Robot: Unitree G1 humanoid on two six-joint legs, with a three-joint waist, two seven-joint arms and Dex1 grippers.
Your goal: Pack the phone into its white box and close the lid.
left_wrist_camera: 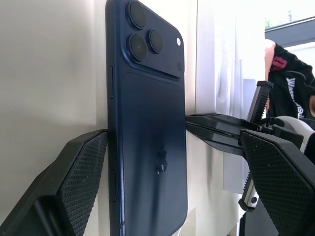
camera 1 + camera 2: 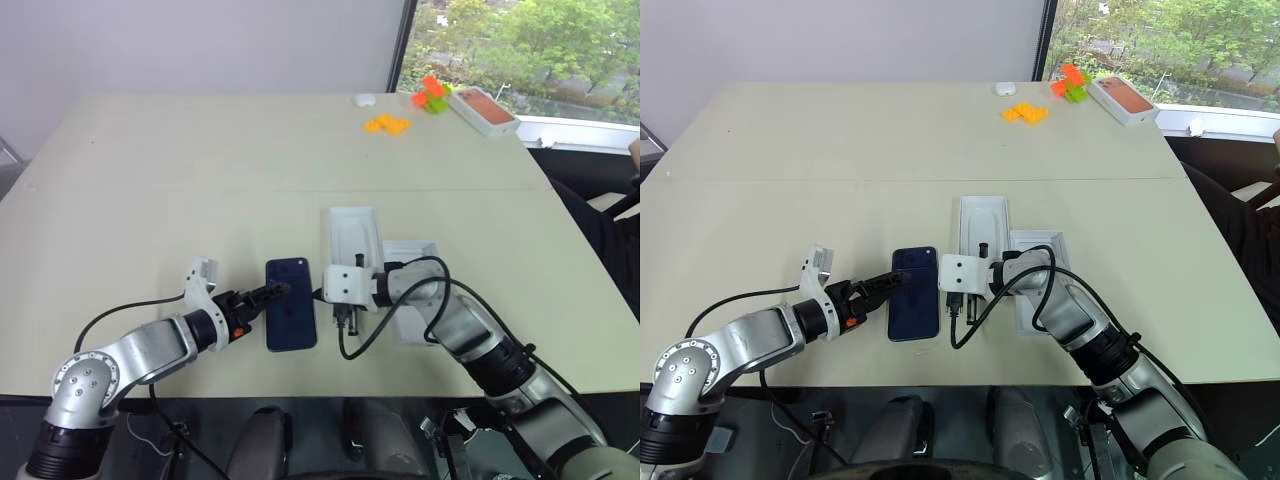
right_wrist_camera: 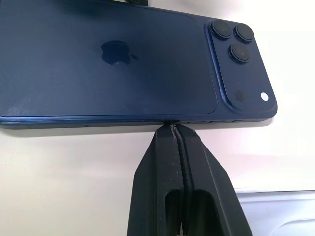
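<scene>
One phone (image 2: 291,304) lies on the beige counter (image 2: 200,180) beside two white trays (image 2: 352,238). Left pincer (image 2: 281,291) apart around it; right pincer (image 3: 178,129) together at its edge. A window (image 2: 520,50) stands behind.

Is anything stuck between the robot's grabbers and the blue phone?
No. The open left gripper has its fingers on either side of the phone, one finger at its edge. The shut right gripper has its tips against the opposite long edge. Nothing lies between.
</scene>
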